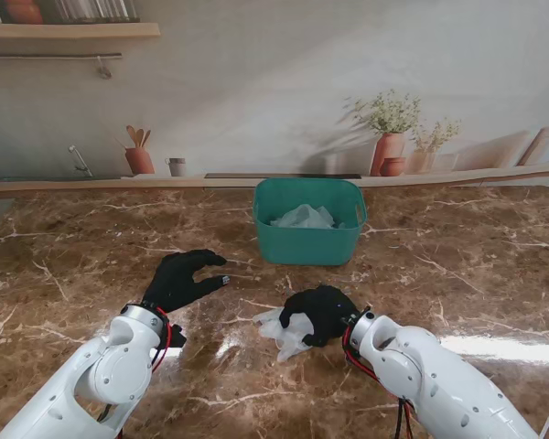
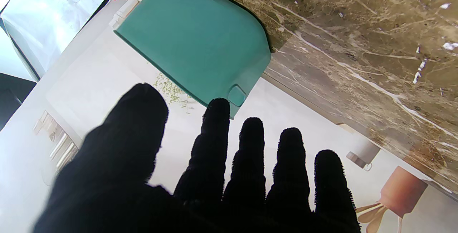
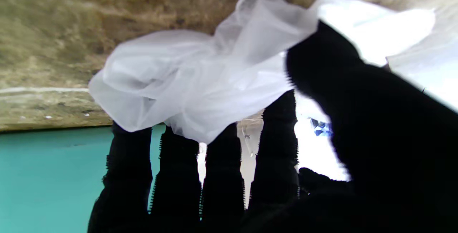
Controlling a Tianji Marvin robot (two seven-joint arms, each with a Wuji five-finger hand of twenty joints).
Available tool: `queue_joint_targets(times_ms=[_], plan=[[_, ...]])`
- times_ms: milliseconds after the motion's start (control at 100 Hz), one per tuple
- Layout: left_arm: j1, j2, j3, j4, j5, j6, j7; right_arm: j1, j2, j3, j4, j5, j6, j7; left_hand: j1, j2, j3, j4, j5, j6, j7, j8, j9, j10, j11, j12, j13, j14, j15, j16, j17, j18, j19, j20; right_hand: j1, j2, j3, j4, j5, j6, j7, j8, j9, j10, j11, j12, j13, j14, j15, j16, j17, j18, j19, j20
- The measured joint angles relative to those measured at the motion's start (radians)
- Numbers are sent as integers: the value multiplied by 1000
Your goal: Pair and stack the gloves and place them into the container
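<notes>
Meanwhile the right hand (image 1: 322,314) is curling its fingers (image 3: 222,175) around a crumpled translucent glove (image 1: 284,331) lying on the marble table (image 1: 457,274), nearer to me than the teal container (image 1: 308,222). More white gloves (image 1: 304,218) are sitting inside that container. Left of it, the left hand (image 1: 183,279) is hovering with fingers (image 2: 250,154) spread, holding nothing.

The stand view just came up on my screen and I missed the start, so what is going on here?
The robot is tidying thin clear plastic gloves into a teal container. Its right hand is closing on a crumpled bundle of gloves at the marble table, nearer to me than the container. The left hand is open and holds nothing. Some clear plastic already lies inside the container.
</notes>
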Motion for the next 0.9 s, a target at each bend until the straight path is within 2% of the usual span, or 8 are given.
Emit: queue_joint_targets(times_ms=[70,160,230,260,350,430,560,900], plan=[[0,0,1,0,-2,-1,0,17,5,-17,0,-16,0,-3,0,0,0,0,0,0,0,0,0,0,0,0,0,0,0,0,0,0,0,0,39,0,3,0,-9,30,-45,-15,88,-27,50,58,68,-9,3,48,72,-21,89,0],[0,0,2,0,-4,-2,0,42,7,-41,8,-12,2,-10,0,0,0,0,0,0,0,0,0,0,0,0,0,0,0,0,0,0,-2,0,68,0,4,-1,-9,68,-96,-98,191,-62,118,150,194,-113,156,215,138,-49,174,0],[0,0,2,0,-5,-2,0,56,6,-58,22,-11,1,-23,0,0,0,0,0,0,0,0,0,0,0,0,0,0,0,0,0,0,-3,0,89,-5,3,-40,-9,80,-131,-158,236,-67,158,227,256,-150,276,333,166,-60,212,0],[0,0,1,0,-5,-2,0,58,5,-62,28,-11,1,-29,0,0,0,0,0,0,0,0,0,0,0,0,0,0,0,0,0,0,-7,0,101,-13,1,-58,-8,82,-130,-190,276,-74,170,310,295,-155,346,371,183,-62,237,0],[1,0,0,0,-5,-2,0,63,2,-72,47,-11,-1,-55,0,0,0,0,0,0,0,0,0,0,0,0,0,0,0,0,0,0,-12,0,137,-26,-13,-75,62,79,-60,-231,372,-97,173,430,386,-137,456,369,238,-62,305,1],[2,0,0,0,-5,-2,0,64,0,-73,51,-7,-5,-57,0,0,0,0,0,0,0,0,0,0,0,0,0,0,0,0,0,0,-13,0,153,-26,-8,-74,165,40,106,-302,451,-100,206,441,432,-127,543,369,275,-61,356,1],[3,0,0,0,-5,-2,1,58,-3,-64,48,-1,-13,-51,0,1,0,0,0,0,0,0,0,0,0,0,0,0,0,0,0,0,-14,0,163,-44,-9,-74,224,-27,258,-306,496,-95,221,443,447,-122,585,369,312,-61,379,1],[7,0,-2,0,-5,-5,5,-68,-21,92,-89,-1,-14,-111,1,10,-1,0,0,0,0,0,0,0,0,-2,0,0,-10,0,0,0,-25,0,164,-60,-10,-74,261,-49,333,-303,508,-87,245,466,459,-111,600,371,338,-61,392,1]])
